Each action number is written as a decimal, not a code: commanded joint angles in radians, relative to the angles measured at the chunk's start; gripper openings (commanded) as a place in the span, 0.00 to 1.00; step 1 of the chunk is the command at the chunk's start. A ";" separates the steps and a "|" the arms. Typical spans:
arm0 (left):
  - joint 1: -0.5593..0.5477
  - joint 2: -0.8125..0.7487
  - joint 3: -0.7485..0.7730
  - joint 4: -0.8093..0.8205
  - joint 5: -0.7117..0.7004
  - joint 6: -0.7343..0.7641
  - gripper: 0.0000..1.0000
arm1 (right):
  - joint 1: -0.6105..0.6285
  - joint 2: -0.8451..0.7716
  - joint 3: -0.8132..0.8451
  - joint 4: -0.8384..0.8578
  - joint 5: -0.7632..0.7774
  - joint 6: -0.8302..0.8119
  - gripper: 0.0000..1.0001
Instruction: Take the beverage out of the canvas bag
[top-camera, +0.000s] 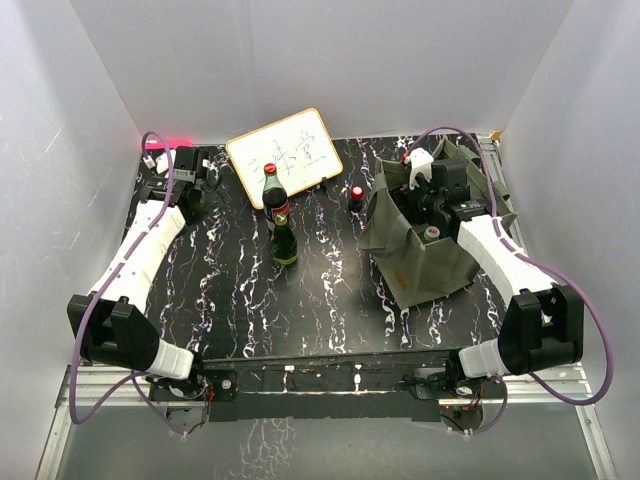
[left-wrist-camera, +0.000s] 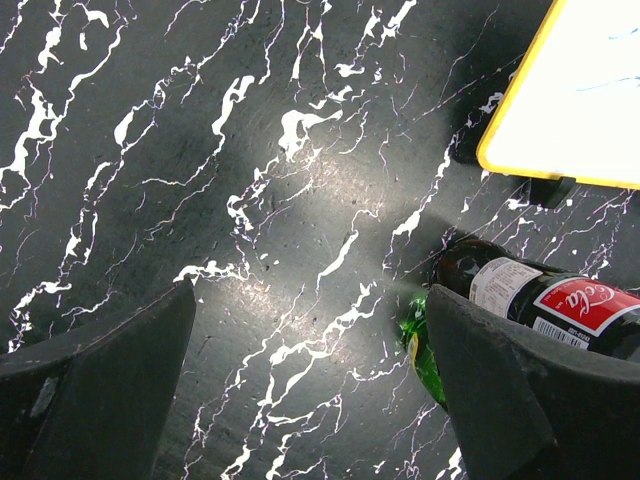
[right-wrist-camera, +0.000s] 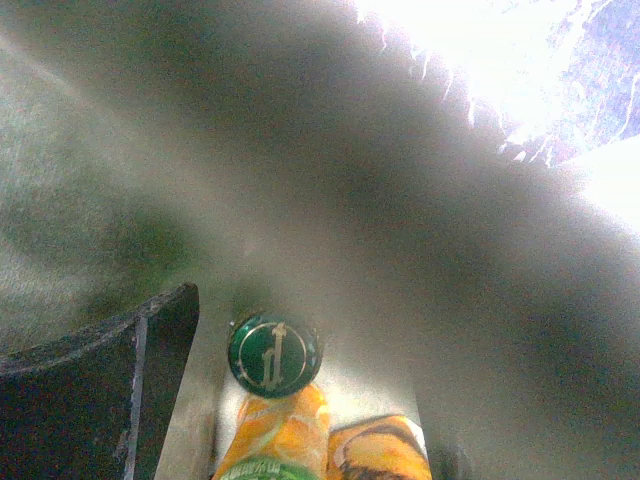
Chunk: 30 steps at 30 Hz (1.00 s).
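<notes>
The olive-green canvas bag (top-camera: 425, 262) stands at the right of the table, mouth open. My right gripper (top-camera: 424, 200) reaches down into it from the right. In the right wrist view I see the bag's inside wall (right-wrist-camera: 330, 180), a bottle with a dark green cap (right-wrist-camera: 274, 354) standing on the bottom, and orange-labelled bottles (right-wrist-camera: 285, 440) beside it. The right gripper (right-wrist-camera: 300, 400) is open above them, holding nothing; its right finger is mostly hidden by fabric. A white bottle cap (top-camera: 432, 232) shows in the bag. My left gripper (top-camera: 195, 178) (left-wrist-camera: 315, 400) is open and empty over the table at the back left.
A cola bottle (top-camera: 275, 195) (left-wrist-camera: 560, 300) and a green bottle (top-camera: 285, 243) (left-wrist-camera: 425, 350) stand left of centre. A small red-capped bottle (top-camera: 356, 194) stands just left of the bag. A yellow-framed whiteboard (top-camera: 285, 150) (left-wrist-camera: 580, 100) leans at the back.
</notes>
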 joint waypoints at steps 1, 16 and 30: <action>0.010 0.001 -0.002 0.018 -0.008 0.008 0.97 | 0.007 -0.007 -0.037 0.180 -0.017 -0.067 0.83; 0.020 -0.011 -0.009 0.070 0.019 0.076 0.97 | 0.007 -0.022 -0.153 0.244 0.038 -0.070 0.76; 0.020 -0.175 -0.140 0.173 0.081 0.145 0.96 | 0.010 -0.102 -0.264 0.340 0.077 -0.027 0.69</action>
